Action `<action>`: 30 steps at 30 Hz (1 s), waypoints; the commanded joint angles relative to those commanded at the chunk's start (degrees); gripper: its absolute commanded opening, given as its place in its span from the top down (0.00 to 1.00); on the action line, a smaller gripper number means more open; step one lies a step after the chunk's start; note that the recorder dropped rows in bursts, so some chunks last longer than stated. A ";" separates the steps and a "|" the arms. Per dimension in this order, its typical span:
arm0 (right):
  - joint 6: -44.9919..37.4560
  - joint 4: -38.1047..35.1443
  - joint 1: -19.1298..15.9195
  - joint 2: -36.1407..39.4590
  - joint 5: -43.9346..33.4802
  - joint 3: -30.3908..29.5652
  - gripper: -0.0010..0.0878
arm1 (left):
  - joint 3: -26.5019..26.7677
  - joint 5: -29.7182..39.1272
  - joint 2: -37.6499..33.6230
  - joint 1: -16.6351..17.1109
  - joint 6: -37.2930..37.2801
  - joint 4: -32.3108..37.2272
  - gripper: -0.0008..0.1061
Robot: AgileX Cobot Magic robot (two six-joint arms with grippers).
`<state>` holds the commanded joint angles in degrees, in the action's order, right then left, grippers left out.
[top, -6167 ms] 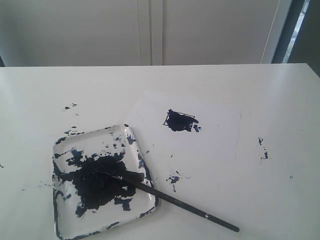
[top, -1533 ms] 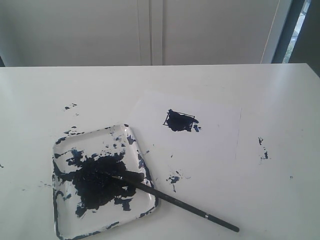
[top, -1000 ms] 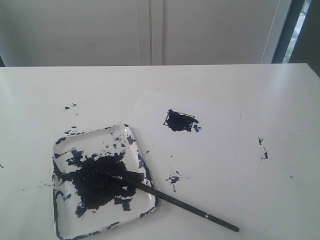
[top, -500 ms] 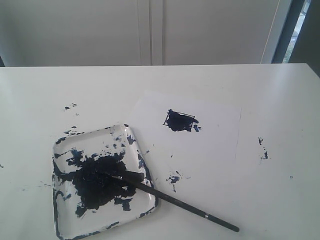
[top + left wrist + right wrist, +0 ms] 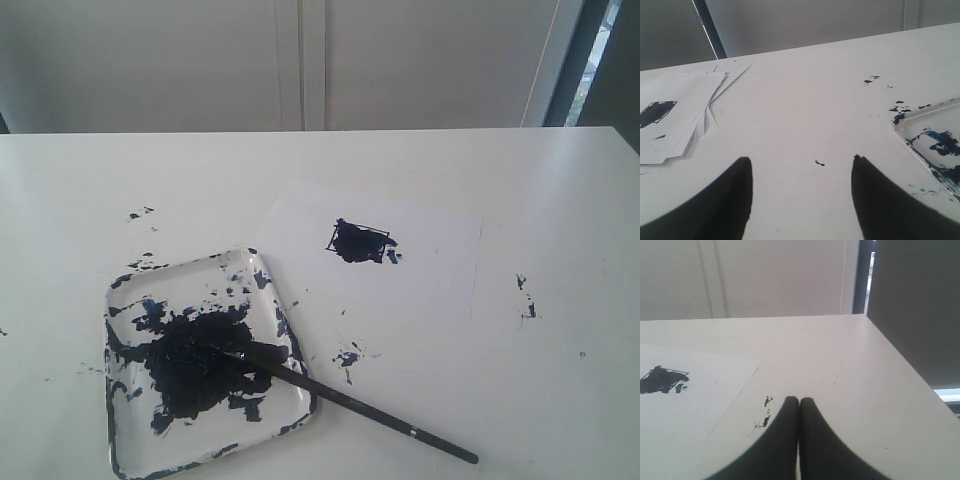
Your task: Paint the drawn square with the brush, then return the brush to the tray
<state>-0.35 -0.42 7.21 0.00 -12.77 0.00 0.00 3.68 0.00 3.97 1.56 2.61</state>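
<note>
Item one, the brush (image 5: 340, 398): lay with its paint-dark tip in the blotch at the middle of the tray (image 5: 130, 440), handle propped across the tray's rim and running out over the table (image 5: 500, 170), free end resting on the bare top. Judged light, stiff and thin; likely to roll or pivot on the rim if nudged, and wet, so slippery near the tip. Best taken on the clean handle beyond the rim, across its width, well away from the paint. Item two, the drawn square (image 5: 358, 241): on the paper (image 5: 420, 270), well apart from the tray, its inside smeared dark, with some paint past the outline. Item three, my left gripper (image 5: 800, 158): jaws apart, nothing between them, low over the table near a corner of the tray. Item four, my right gripper (image 5: 799, 400): jaws pressed together, empty, over the table beside the paper's edge. Painting and return both judged done.
</note>
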 joint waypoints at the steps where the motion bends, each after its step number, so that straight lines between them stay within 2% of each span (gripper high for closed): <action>1: 0.00 0.42 0.61 0.00 0.00 0.00 0.99 | 0.00 0.00 0.00 0.00 0.00 0.00 0.41; 6: 0.00 1.68 2.09 0.00 -0.95 0.00 0.99 | 0.00 0.00 0.00 0.00 0.00 0.00 0.41; 30: 0.35 3.22 2.07 0.00 -0.96 0.00 0.99 | 0.00 0.00 0.00 0.00 0.00 0.00 0.41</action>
<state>0.00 2.80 9.28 0.00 -13.73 0.00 0.00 3.68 0.00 3.97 1.56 2.61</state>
